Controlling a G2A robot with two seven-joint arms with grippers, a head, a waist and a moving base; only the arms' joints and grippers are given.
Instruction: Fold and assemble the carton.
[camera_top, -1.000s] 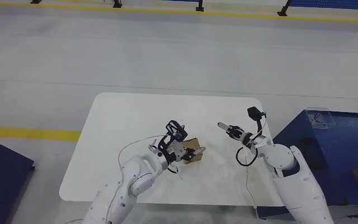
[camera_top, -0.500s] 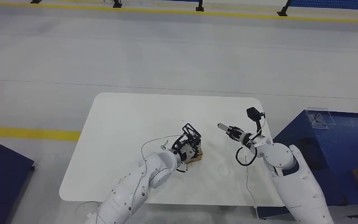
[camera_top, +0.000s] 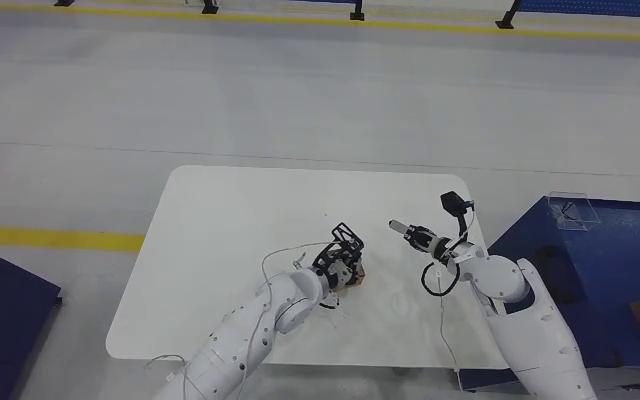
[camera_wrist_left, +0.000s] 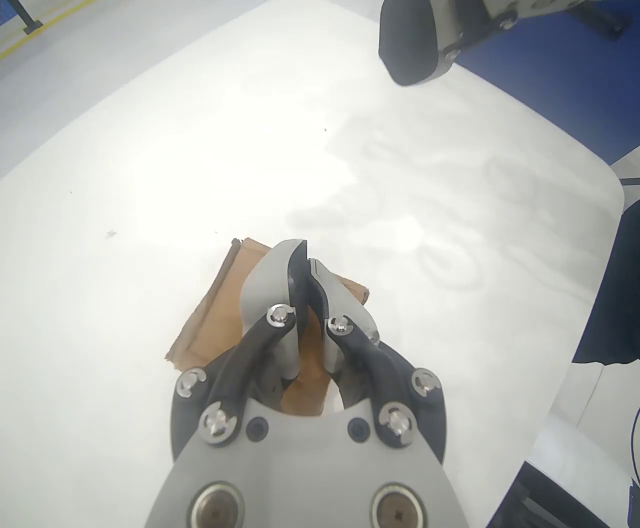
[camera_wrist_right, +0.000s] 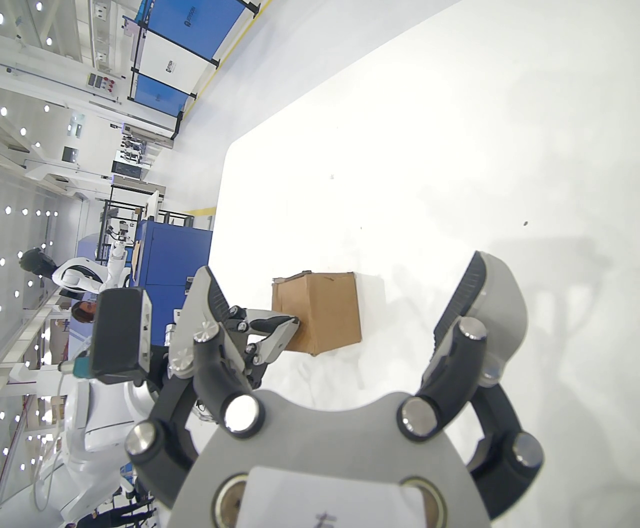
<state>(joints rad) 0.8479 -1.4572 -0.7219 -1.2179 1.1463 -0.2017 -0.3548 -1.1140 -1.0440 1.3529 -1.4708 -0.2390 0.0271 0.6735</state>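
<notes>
Left jaws: Drawn together directly over the carton (camera_wrist_right: 320, 312), fingers (camera_wrist_left: 270, 295) angled down against its near side. Whether a thin flap is caught between the pads cannot be made out. The pose reads as pressing or tucking a panel home, not lifting the box.

Carton: A small brown cardboard box standing squared-up on the bench (camera_wrist_right: 425, 150), walls already erected, touching the left jaws. The fingers hide much of its upper face from above, so it is unclear whether the closing flaps are shut. Judging by its shape, the folding looks well advanced.

Right jaws: Spread wide with nothing between the fingers (camera_wrist_right: 492, 295). They are held above the bench off to the carton's side and well apart from it, with the opening turned toward the box. The stance suggests an arm standing by to brace or take the carton.

Bench: White and round-cornered. The carton rests toward the robot's edge of it, within reach of both arms, which likely explains the placement.

Blue cabinet (camera_top: 580, 250): Stands off the bench, past the right jaws as seen from the carton, and takes no part in the work.

Risk: Pushed from one side only, the light box could slide or tip. A brace on the opposite wall would likely steady it.
</notes>
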